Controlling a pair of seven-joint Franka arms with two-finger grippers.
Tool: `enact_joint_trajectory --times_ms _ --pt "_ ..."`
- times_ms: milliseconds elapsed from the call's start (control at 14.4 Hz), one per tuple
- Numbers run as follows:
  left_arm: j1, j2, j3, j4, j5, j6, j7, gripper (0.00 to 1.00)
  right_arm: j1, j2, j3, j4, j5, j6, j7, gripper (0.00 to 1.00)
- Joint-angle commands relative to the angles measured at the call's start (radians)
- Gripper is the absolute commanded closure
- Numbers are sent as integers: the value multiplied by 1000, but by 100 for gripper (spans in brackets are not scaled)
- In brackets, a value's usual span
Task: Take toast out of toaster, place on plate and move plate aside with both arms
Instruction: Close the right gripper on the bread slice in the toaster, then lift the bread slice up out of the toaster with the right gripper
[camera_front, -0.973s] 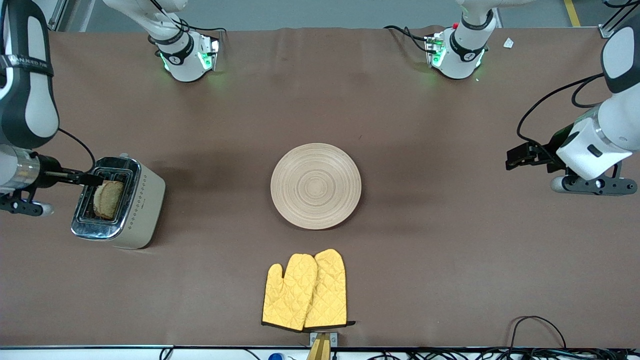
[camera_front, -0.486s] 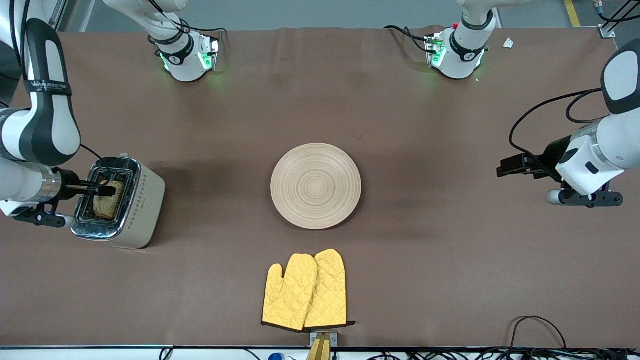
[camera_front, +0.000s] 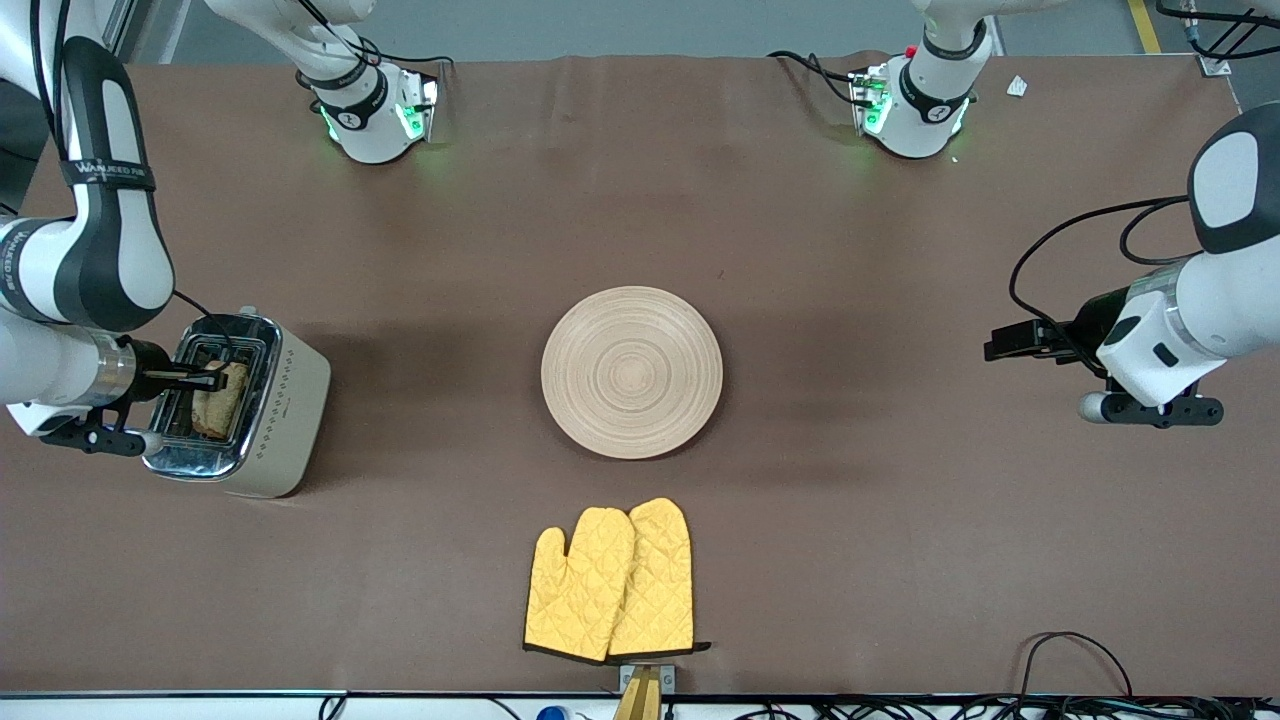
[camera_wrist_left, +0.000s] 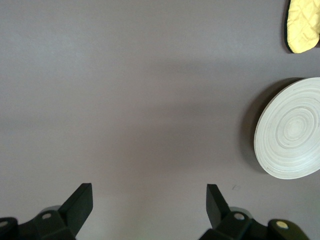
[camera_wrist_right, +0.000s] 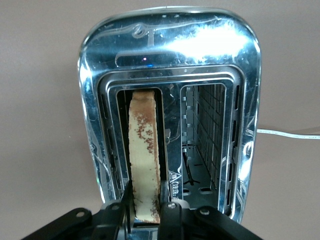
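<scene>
The toast stands on edge in one slot of the chrome toaster at the right arm's end of the table. In the right wrist view the toast shows edge-on in the toaster. My right gripper is over the slot, and in its wrist view the gripper has a finger pressed on each face of the slice. The round beige plate lies bare at the table's middle. My left gripper hangs open and empty above the table at the left arm's end; its wrist view shows the plate farther off.
A pair of yellow oven mitts lies nearer the front camera than the plate; one mitt tip shows in the left wrist view. The toaster's second slot is empty. Cables run along the table's front edge.
My right gripper has come down onto the toaster and closed round the toast, which now stands more upright. My left gripper has drifted a little toward the plate.
</scene>
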Motion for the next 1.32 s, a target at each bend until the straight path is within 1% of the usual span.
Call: enact_joint_trajectory --times_ms 0,139,278,486,556,695,834,903,1112,1251 --pt "35 30 -1 20 -79 -17 0 0 -4 -16 0 15 3 -35 -23 81" --pt "63 42 -1 20 -134 -33 3 0 -5 -22 0 44 3 -71 -25 81" --pt "78 45 -1 20 -140 -42 5 0 -5 -28 0 84 3 -120 -43 81" --pt "98 67 -1 20 -148 -48 15 0 2 -47 3 150 3 -192 -45 85" --pt "101 74 -1 20 -174 -48 17 0 9 -55 5 183 3 -236 -39 87" --pt "117 90 -1 20 -209 -50 67 0 51 -59 5 233 4 -291 -34 90" --pt "143 116 -1 20 -255 -48 171 0 111 -59 6 254 6 -301 21 92" --pt "160 134 -1 20 -283 -48 230 0 145 -59 6 254 28 -299 59 94" --pt "192 182 -1 19 -378 -48 370 0 194 -58 2 253 192 -287 73 94" --pt "193 202 -1 20 -415 -42 406 0 209 -52 2 250 251 -273 75 94"
